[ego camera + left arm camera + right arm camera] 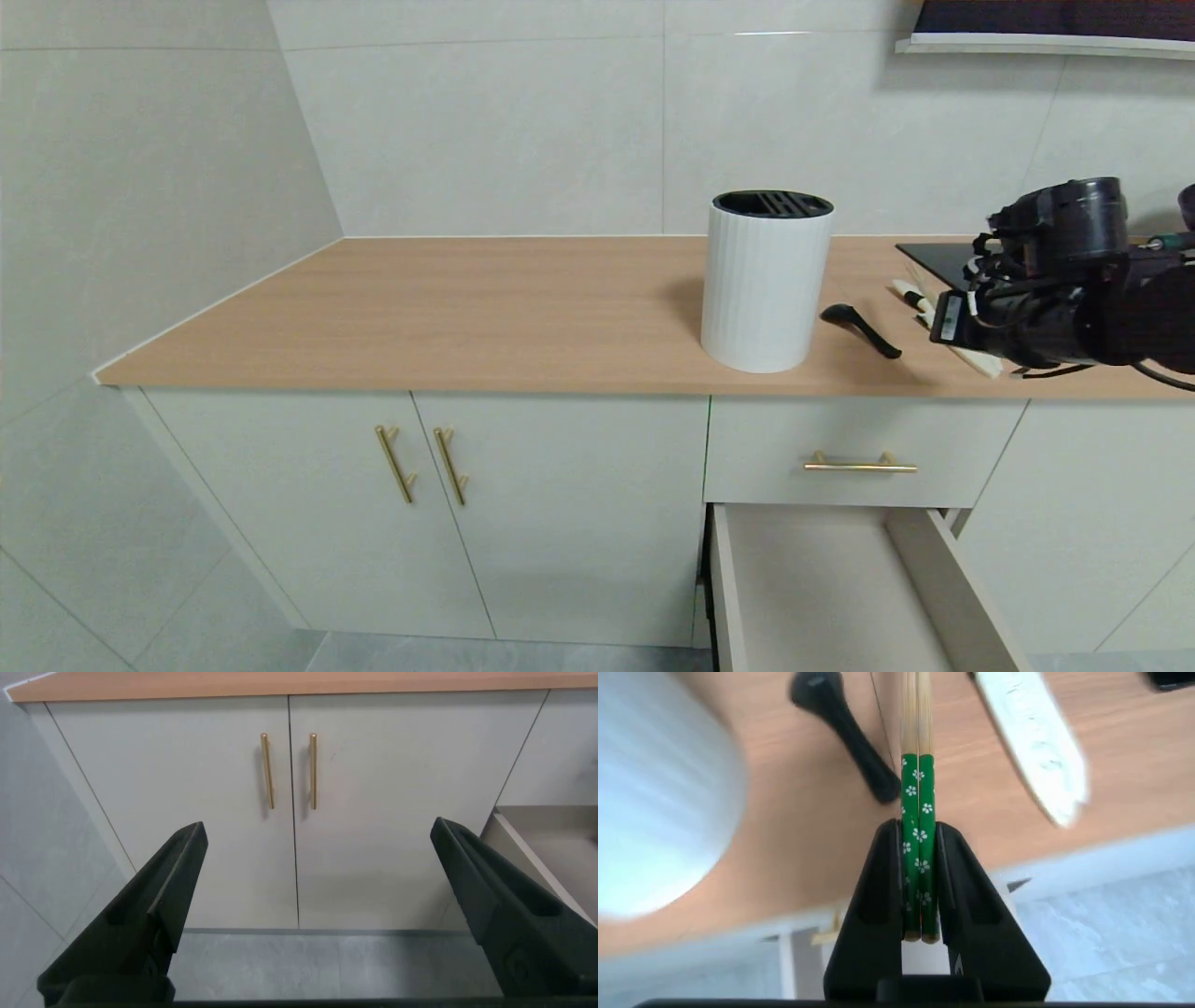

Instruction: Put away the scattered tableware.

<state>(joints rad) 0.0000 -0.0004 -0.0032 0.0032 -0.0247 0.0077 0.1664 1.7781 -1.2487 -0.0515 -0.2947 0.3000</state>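
Note:
My right gripper [913, 891] is shut on a pair of chopsticks [915, 803] with green, flower-patterned ends, held just above the wooden countertop [523, 308]. Below them lie a black spoon [845, 733] and a white knife [1032, 737]. In the head view the right arm [1055, 280] hovers over the counter's right end, with the black spoon [861, 329] beside a white ribbed utensil holder [767, 280] that has a black slotted top. My left gripper [318, 915] is open and holds nothing, low in front of the cabinet doors [290, 812].
A drawer [822, 588] stands pulled out below the counter on the right, under a closed drawer with a gold handle [859, 464]. A black cooktop [934, 257] sits at the counter's far right. The tiled wall closes off the back and left.

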